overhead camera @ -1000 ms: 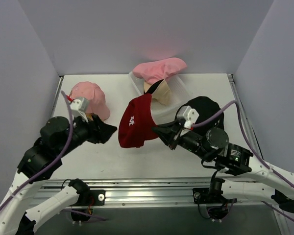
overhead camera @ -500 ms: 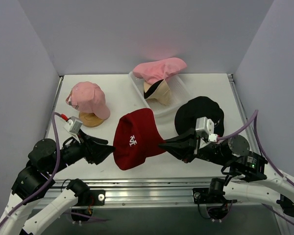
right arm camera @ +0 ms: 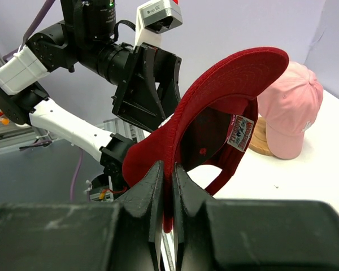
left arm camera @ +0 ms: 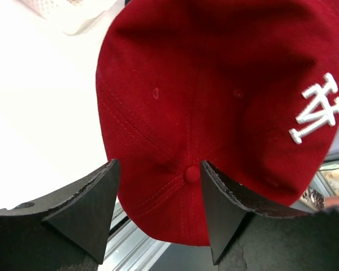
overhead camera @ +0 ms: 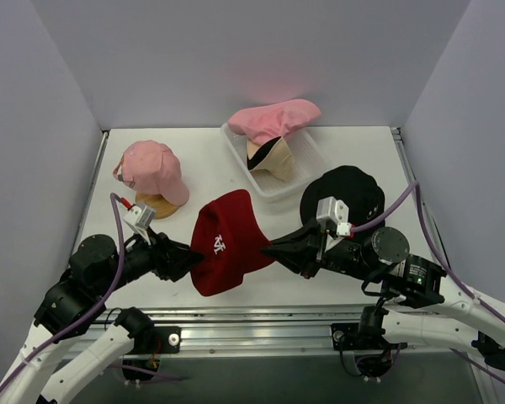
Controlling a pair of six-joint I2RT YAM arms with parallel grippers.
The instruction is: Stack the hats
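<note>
Red cap (overhead camera: 225, 240) pinched at its rim by right gripper (right arm camera: 168, 169); left gripper (left arm camera: 158, 164) open, fingers flanking the crown. Basket (overhead camera: 311, 160), far: tan hat (overhead camera: 273, 162) inside, pink bucket hat (overhead camera: 273, 118) on top.

Five hats in all. Two are caps: one red cap (overhead camera: 227, 240) with a white mark, near the table's (overhead camera: 202, 151) front edge, and one pink cap (overhead camera: 154, 168) by the left edge. Three are bucket hats: one pink bucket hat (overhead camera: 273, 118) and one tan bucket hat (overhead camera: 273, 162) toward the back edge, and one black bucket hat (overhead camera: 353, 189) by the right edge. There is one wooden stand (overhead camera: 156, 205), one white basket (overhead camera: 310, 145), and two arms: the left arm (overhead camera: 93, 269) and the right arm (overhead camera: 387, 252).
</note>
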